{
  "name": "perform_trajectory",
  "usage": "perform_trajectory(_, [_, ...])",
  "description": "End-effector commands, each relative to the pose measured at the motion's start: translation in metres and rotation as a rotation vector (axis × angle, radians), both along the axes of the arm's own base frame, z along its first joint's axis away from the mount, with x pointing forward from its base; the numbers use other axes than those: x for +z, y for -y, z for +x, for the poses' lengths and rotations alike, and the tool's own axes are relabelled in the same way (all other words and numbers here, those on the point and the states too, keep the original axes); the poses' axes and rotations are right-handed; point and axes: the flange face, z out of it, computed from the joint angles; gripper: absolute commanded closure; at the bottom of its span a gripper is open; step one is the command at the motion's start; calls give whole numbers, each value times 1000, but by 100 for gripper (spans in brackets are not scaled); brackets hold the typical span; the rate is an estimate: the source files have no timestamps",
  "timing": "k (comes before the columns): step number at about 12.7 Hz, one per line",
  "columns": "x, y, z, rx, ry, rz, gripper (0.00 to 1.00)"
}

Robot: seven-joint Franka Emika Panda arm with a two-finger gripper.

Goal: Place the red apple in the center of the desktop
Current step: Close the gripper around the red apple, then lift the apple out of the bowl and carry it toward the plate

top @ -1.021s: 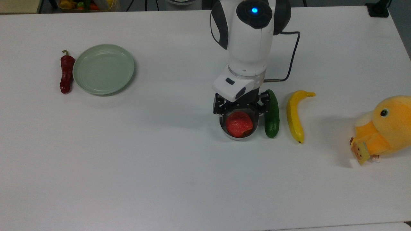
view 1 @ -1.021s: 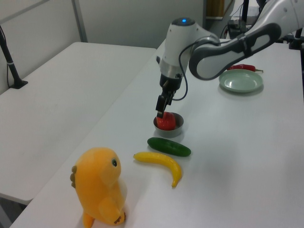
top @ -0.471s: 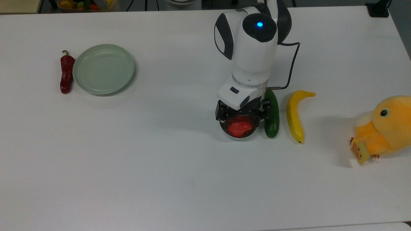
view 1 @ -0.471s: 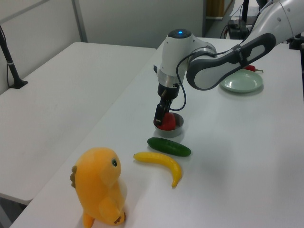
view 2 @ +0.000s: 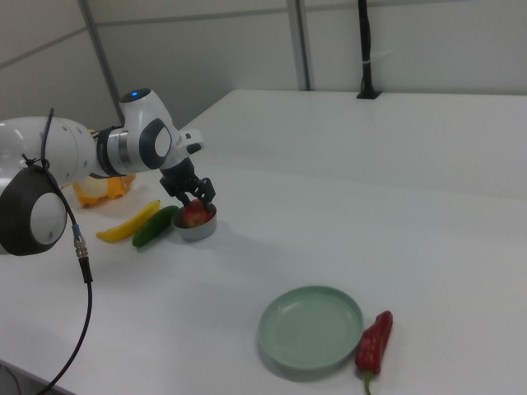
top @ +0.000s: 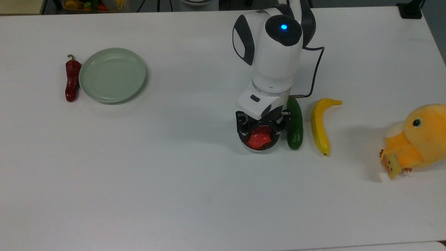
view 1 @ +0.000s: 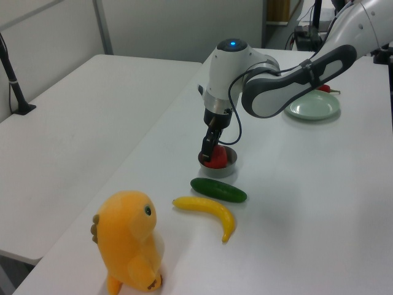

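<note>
The end effector (top: 259,130) seemingly clenches the red apple (top: 258,138) in the metal bowl (view 1: 226,167), half hiding both.

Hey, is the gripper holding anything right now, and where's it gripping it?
The gripper is down around the red apple in the metal bowl, a finger on either side. Whether it has actually clamped cannot be told.

1. The red apple (top: 258,138) is round and bright red with pale mottling. It sits inside a small metal bowl (top: 258,147), just beside a green cucumber (top: 295,124), partly covered from above in the top view.
2. The tabletop (top: 174,174) is a large, flat, plain white rectangle carrying the bowl and apple.
</note>
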Motion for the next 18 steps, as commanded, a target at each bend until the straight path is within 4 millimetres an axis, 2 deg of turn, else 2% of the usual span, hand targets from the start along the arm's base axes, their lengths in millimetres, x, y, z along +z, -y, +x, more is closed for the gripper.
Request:
perform_trajectory(1, [9,-10,-3,-5,14,-1,51])
perform_trajectory(2, [19,-16,-7,8,24,10,51])
perform_trajectory(5, [49,-14,-17,10,44,26,50])
perform_trajectory(7, [90,-8,-24,3,87,46,50])
perform_trajectory(11, [147,52,-37,-58,118,35,50])
perform_trajectory(14, [156,98,-56,-36,59,-22,50])
perform_trajectory(16, [144,129,-68,-12,0,-62,50])
perform_trajectory(18, [134,154,-71,-15,-26,-82,50])
